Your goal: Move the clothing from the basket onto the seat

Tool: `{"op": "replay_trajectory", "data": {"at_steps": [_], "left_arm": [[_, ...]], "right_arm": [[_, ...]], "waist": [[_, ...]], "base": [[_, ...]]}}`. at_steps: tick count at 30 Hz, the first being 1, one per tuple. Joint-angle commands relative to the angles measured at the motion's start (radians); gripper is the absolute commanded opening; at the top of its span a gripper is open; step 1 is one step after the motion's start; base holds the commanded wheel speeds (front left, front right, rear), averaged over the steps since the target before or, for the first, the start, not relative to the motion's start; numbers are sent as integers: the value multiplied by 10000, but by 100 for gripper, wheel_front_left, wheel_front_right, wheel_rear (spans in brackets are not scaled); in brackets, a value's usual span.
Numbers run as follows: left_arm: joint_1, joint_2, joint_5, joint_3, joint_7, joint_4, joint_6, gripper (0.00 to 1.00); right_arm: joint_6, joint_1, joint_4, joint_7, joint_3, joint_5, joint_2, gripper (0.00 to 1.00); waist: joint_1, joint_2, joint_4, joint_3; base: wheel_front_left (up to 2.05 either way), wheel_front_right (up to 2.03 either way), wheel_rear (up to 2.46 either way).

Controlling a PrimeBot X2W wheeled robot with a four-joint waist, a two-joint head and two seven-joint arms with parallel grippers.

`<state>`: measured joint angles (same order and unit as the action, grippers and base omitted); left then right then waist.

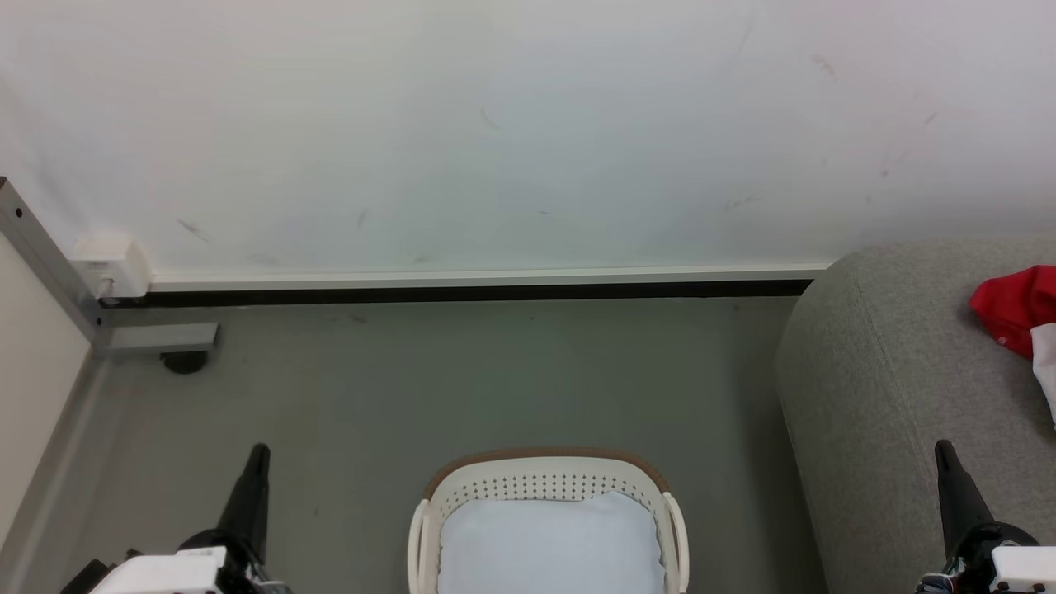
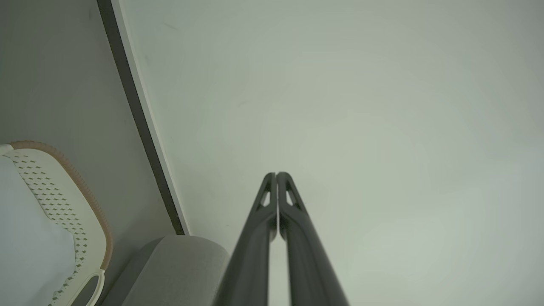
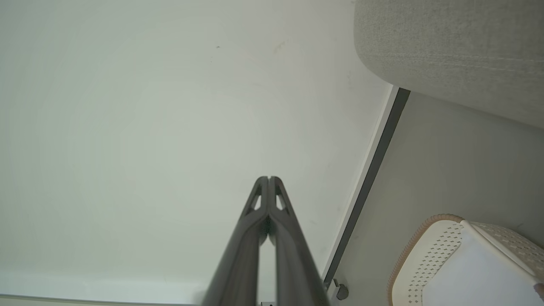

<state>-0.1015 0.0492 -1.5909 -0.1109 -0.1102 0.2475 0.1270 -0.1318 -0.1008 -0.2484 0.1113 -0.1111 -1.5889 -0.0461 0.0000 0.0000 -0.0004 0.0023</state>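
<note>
Wall [image 1: 495,124] ahead, left pincer [image 1: 259,452], right pincer [image 1: 942,450], both closed

The grey floor [image 1: 495,379] runs ahead of me to a dark skirting strip [image 1: 462,292]. The basket [image 1: 546,478] stands on it close in front of me, brown-banded rim toward the strip, with a flat pale pad [image 1: 549,544] lying inside. To my right the seat [image 1: 874,371] rests on the same floor, near the basket but apart from it. On the seat lies the red clothing [image 1: 1011,304], a white piece [image 1: 1046,363] touching it. Far left, a small dark foot [image 1: 183,361] sits on the floor.
</note>
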Motion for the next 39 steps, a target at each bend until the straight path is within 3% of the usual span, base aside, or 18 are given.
{"op": "replay_trajectory", "data": {"at_steps": [1, 39], "left_arm": [[-125, 19, -253, -62, -61, -32, 69, 0], [-126, 20, -273, -60, -79, -33, 72, 0]], "right_arm": [[21, -139, 66, 44, -54, -251, -76, 0], [21, -139, 59, 64, -50, -250, -73, 0]], "waist": [[0, 0, 3, 5], [0, 0, 4, 8]], "base": [[0, 0, 0], [0, 0, 0]]}}
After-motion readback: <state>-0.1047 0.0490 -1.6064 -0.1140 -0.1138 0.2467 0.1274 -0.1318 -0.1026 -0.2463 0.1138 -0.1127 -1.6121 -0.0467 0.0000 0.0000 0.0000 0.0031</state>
